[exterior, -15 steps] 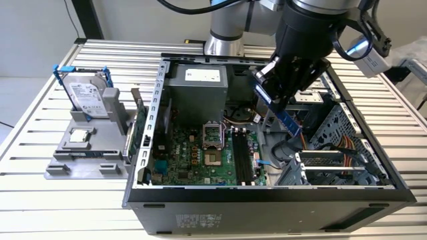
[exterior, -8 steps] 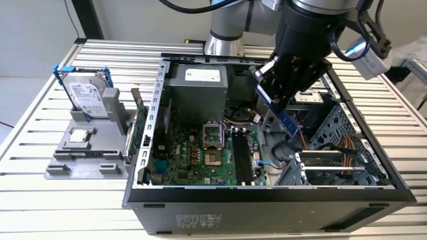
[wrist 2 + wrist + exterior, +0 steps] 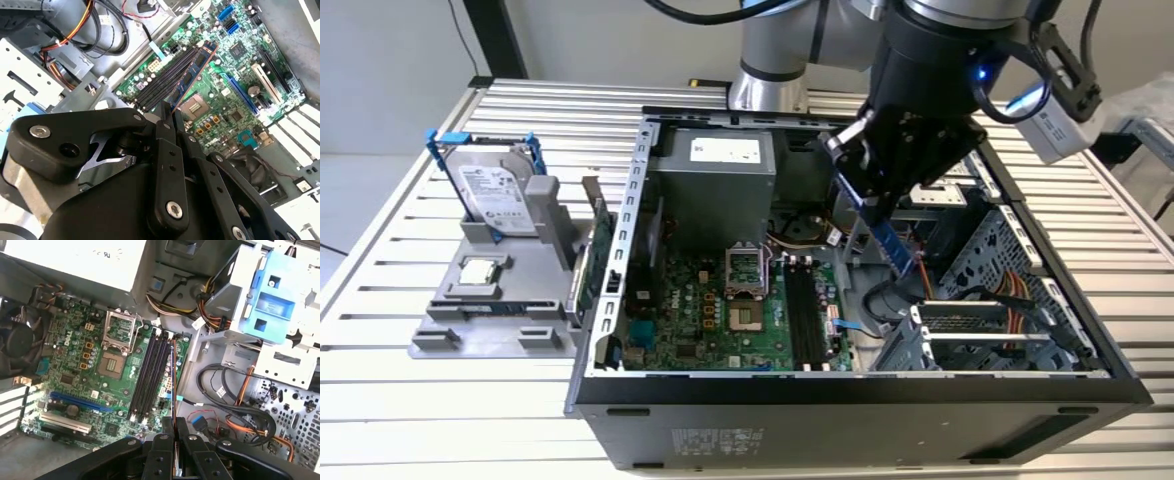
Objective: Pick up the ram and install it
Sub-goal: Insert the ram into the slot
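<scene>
Tool (image 3: 175, 423) is pinching the ram (image 3: 173, 382) around its middle. The stick hangs inside the open case over the area beside the motherboard, well above and to the side of the black slots (image 3: 150, 375), probably not touching them.

Slatted metal table (image 3: 454, 420); grey wall (image 3: 387, 60)

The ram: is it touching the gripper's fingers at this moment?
Touching. In the first wrist view the gripper is shut on the ram, its fingers pressed against both faces with no gap.
</scene>
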You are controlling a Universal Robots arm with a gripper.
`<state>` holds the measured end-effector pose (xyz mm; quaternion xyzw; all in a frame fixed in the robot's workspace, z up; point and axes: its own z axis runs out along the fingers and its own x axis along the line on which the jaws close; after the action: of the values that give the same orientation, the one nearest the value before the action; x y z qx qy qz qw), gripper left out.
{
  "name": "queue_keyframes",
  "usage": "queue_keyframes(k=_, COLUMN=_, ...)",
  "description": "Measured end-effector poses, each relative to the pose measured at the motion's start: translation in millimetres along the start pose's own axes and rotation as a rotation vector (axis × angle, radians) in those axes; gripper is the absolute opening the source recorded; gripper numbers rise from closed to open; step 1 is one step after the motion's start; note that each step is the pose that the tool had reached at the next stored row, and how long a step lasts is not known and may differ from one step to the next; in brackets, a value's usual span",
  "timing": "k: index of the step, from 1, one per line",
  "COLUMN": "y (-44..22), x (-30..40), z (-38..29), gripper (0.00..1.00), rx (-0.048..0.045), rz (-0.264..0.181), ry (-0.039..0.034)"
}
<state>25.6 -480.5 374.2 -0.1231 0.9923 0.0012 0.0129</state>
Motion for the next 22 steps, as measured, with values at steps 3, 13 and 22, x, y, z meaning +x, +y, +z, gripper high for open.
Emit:
queue_keyframes(k=3, y=0.1, x=0.0, z=0.0, gripper=0.0, rx=0.0007, rz=0.027, ry=0.0001)
queue_keyframes(k=13, y=1.1, x=-0.2, z=0.1, gripper=0.0, rx=0.0025, rz=0.096, ry=0.0001)
queue_keyframes(k=22, y=3.4, x=-0.8, z=0.6, gripper=0.0, rx=0.003, rz=0.112, ry=0.0002)
